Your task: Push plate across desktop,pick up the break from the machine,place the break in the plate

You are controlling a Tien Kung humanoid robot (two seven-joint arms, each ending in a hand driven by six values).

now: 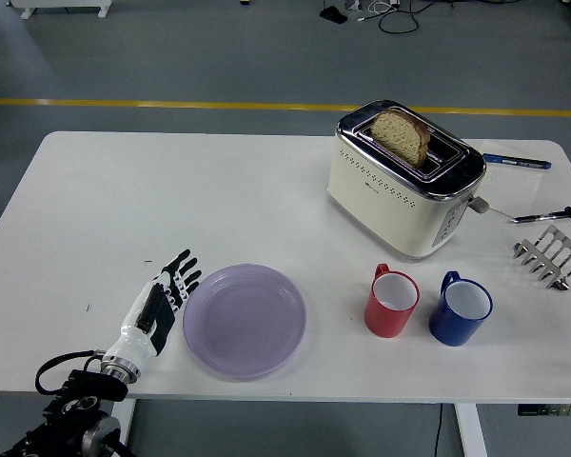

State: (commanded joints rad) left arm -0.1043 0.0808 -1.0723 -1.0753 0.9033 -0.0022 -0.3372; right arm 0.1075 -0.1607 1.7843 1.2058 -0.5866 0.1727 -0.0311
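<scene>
Left robot hand (pixel 160 307) is moving just above the white surface (pixel 171 200) near the front-left edge, fingers extended and slightly spread, holding nothing — fingertips (pixel 185 276) touch or sit just beside the left rim of the purple plate (pixel 245 320). Plate is empty and sits near the front edge, left of centre.

Slice of bread (pixel 402 134) stands upright in one slot of the cream toaster (pixel 403 180), top half sticking out above the chrome top. The second slot, beside it, looks empty. Toaster sits at the back right of the surface, well apart from the plate.

Red mug (pixel 391 300) and blue mug (pixel 461 308) stand upright side by side in front of the toaster, close but not touching — both white inside, nothing visible in either. Red mug is between plate and blue mug.

Far right: metal toast rack (pixel 551 255), no slices in it; tongs (pixel 548 216) just behind it by the edge; blue pen (pixel 517 161) behind the toaster.
</scene>
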